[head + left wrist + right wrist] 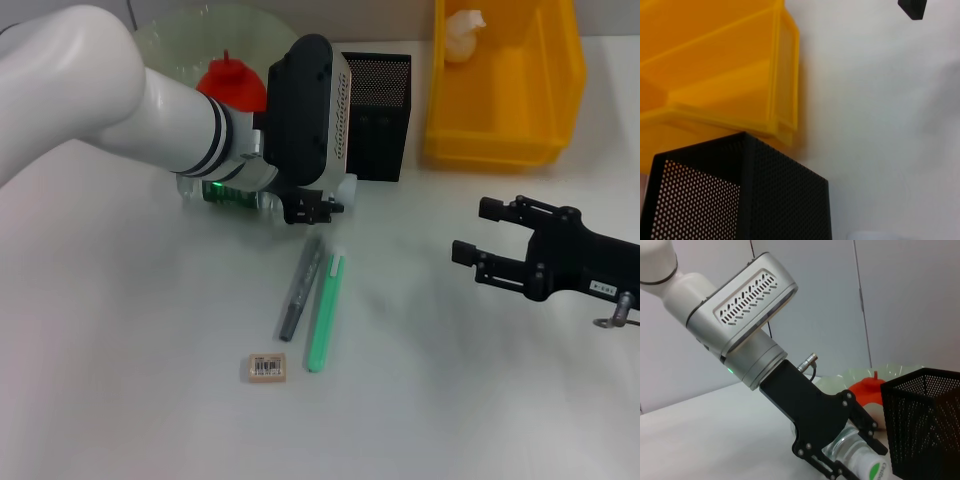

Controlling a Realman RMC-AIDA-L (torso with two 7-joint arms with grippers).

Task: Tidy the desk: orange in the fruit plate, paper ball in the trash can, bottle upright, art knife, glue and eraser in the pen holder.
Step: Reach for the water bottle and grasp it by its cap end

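Note:
The bottle [228, 193] lies on its side on the desk [120, 330], just left of the black mesh pen holder [377, 115]. My left gripper [312, 206] is closing on the bottle near its cap. The right wrist view shows the left gripper [842, 447] with a finger on either side of the bottle [860, 460]. The orange [236, 84] rests in the pale-green fruit plate [170, 35]. The paper ball [462, 35] lies in the yellow trash can [500, 140]. A grey pen-shaped tool [300, 288], a green stick [326, 312] and the eraser [267, 367] lie on the desk. My right gripper [472, 232] hovers open at the right.
In the left wrist view the trash can [740, 85] and the pen holder [765, 195] stand close together. A tip of the right gripper shows at that view's edge. The grey tool and green stick lie side by side in front of the bottle.

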